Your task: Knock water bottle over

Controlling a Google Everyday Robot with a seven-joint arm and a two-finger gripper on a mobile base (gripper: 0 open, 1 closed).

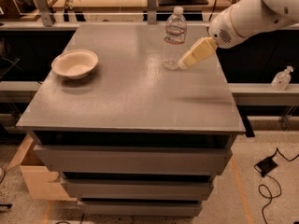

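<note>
The water bottle is a tall clear ribbed bottle with a white cap and a red-and-white label band. It stands upright at the back right of the grey table top. My gripper comes in from the right on a white arm, with its cream-coloured fingers pointing down and left. Its tip is in front of the bottle, on the bottle's right side, still short of it and well above the table top.
A cream bowl sits on the left of the table. A small squat pump-top bottle stands on a ledge to the right. Wooden benches run behind the table. Cables lie on the floor at right.
</note>
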